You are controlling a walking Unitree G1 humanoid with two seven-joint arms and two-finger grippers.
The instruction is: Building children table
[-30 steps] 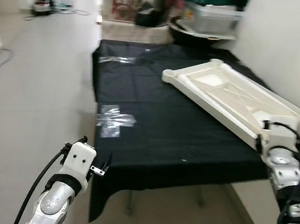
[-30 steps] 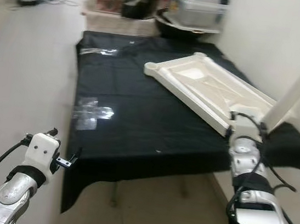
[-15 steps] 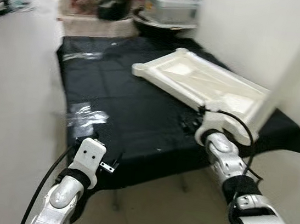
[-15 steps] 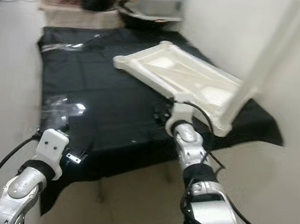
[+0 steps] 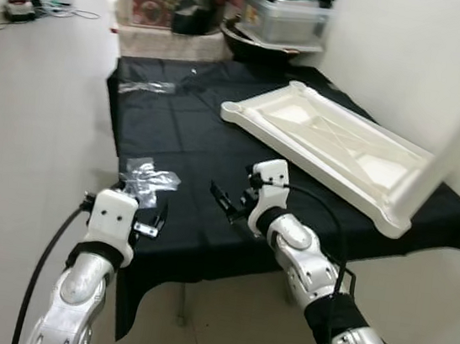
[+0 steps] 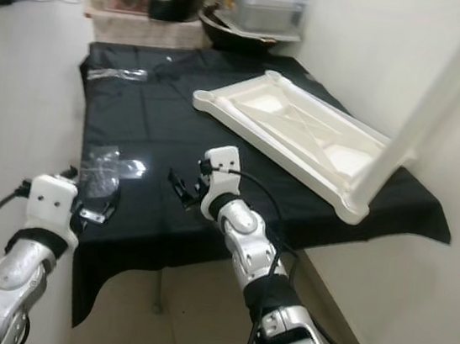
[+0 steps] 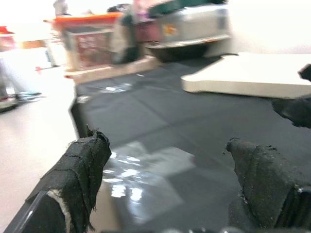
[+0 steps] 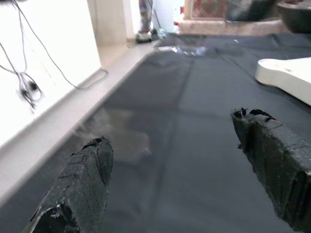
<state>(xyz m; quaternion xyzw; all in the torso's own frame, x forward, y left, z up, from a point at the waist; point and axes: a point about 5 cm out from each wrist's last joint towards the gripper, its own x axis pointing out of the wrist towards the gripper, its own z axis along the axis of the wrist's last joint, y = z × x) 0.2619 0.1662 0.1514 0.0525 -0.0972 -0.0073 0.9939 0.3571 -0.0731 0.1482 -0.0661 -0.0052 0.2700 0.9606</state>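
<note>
The white children's table top lies upside down on the right half of a black-covered table. One white leg stands up from its near right corner. My right gripper hovers open over the black cloth near the front edge, left of the table top. My left gripper is open at the front left edge, just short of some strips of clear tape. That tape lies ahead of the left fingers. Nothing is held by either gripper.
Another strip of clear tape lies at the far left of the cloth. Boxes, a grey bin and a dark bowl crowd the far end. A white wall runs along the right. Open floor lies to the left.
The view has swung about. My right arm left the table top's near corner and now sits over the cloth, left of it. My left gripper has come up to the table's front left edge.
</note>
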